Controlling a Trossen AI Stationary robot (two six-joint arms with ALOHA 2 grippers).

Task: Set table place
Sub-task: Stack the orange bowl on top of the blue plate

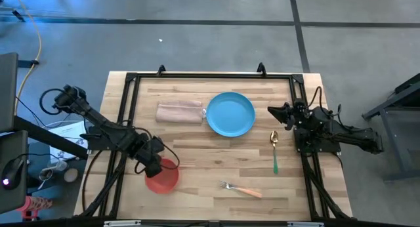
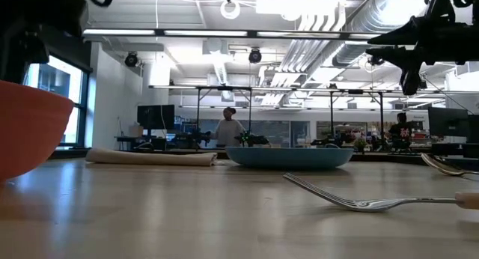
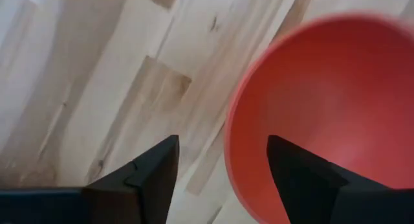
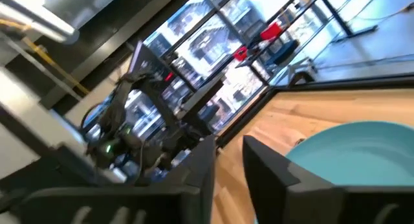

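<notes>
Left gripper [image 1: 155,163] at the red bowl [image 1: 164,177]

Its spread fingers [image 3: 152,175] straddle the bowl's rim near the table's [image 1: 197,155] front-left. The right gripper [image 1: 275,111], fingers slightly parted, waits beside the blue plate [image 1: 230,113].

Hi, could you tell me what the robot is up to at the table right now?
It is laying a place setting. The left claw is open astride the rim of the red bowl at the table's left side. The right claw waits in the air beside the blue plate. The napkin, spoon and fork lie scattered on the wood.
</notes>
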